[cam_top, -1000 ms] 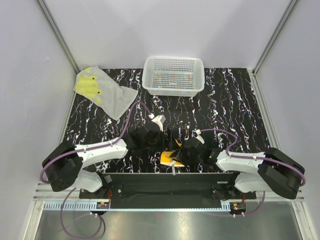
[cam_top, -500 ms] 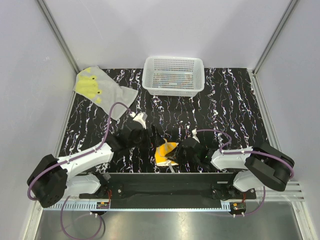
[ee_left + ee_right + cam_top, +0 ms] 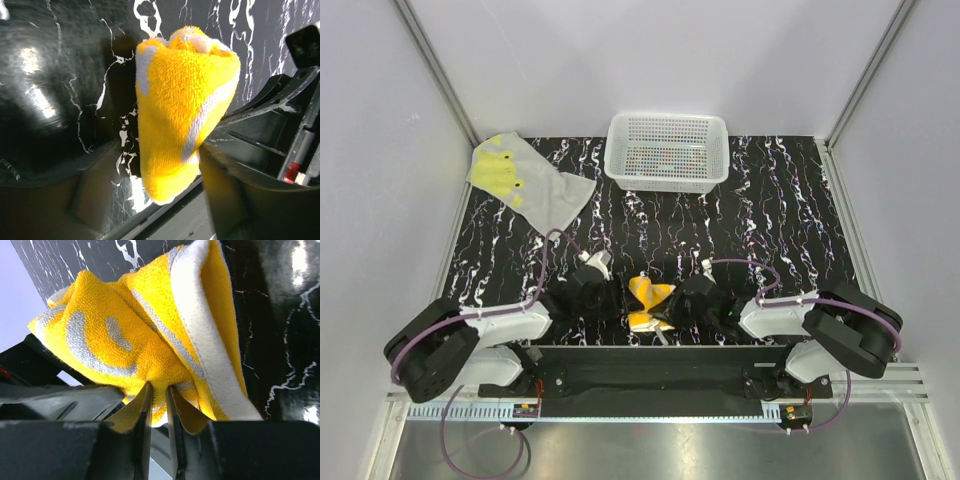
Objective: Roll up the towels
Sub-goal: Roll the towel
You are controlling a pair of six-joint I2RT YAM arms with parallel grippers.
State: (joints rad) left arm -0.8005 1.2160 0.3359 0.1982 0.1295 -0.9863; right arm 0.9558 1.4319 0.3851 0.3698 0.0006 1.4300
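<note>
Overhead view: the yellow towel (image 3: pixel 648 298) lies bunched at lower centre of the frame, on the black marbled table (image 3: pixel 770 220) near its front edge and between the two arms. The right gripper (image 3: pixel 159 399) is clenched on a fold of this towel; its wrist view shows cloth pinched between the fingertips and the rest fanning upward. The left gripper (image 3: pixel 160 175) stands released, jaws apart on either side of the towel's hanging end, with bare table visible between the cloth and the left-hand finger. Contact on the other finger cannot be determined. The grey towel (image 3: pixel 525 182) lies spread flat at upper left, well apart. A white basket (image 3: pixel 667 150) sits at top centre.
</note>
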